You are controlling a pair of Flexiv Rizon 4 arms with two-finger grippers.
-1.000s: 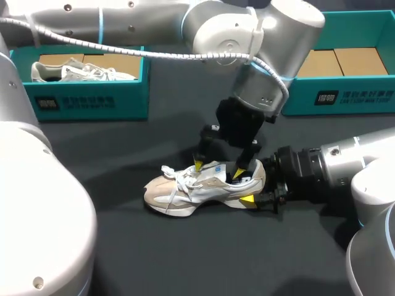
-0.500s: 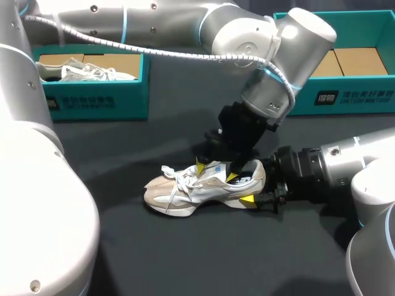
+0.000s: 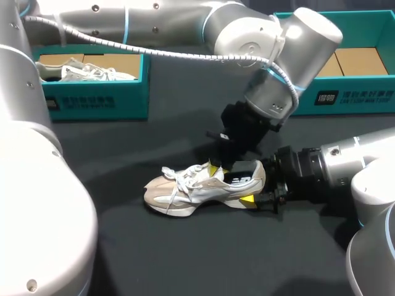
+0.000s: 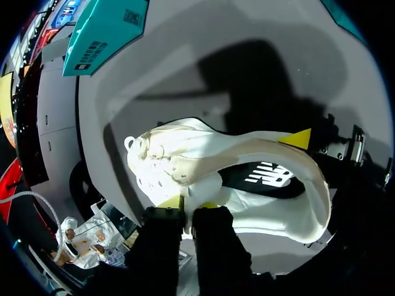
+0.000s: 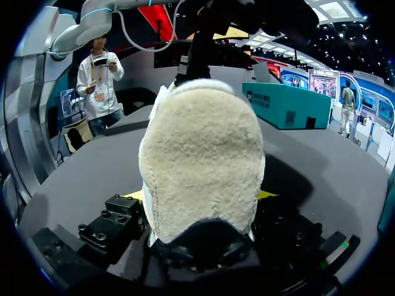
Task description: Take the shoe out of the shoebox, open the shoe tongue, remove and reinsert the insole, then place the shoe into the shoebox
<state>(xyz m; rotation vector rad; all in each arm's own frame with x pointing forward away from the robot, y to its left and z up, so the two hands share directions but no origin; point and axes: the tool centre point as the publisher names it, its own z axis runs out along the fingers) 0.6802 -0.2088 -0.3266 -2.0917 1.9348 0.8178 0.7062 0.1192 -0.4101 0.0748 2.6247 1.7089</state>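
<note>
- Out of its box and flat on its sole on the dark table (image 3: 185,246): the shoe (image 3: 185,188), toe to 9 o'clock, heel to 3 o'clock.
- Squeezed at the heel from both sides by the right gripper (image 3: 254,188), fingers wide apart with the heel between them, likely so the shoe cannot slide or tip.
- Pinched thin between the nearly closed fingers of the left gripper (image 4: 184,203): the tongue (image 4: 200,185), held from above at the shoe's mouth, likely to pull it open.
- Showing inside the shoe: the black insole (image 4: 265,179), not yet out.
- At 10 o'clock from the shoe, a teal shoebox (image 3: 92,102) with a spare shoe (image 3: 80,71) inside.
- At 2 o'clock, a second teal shoebox (image 3: 345,92), well apart.
</note>
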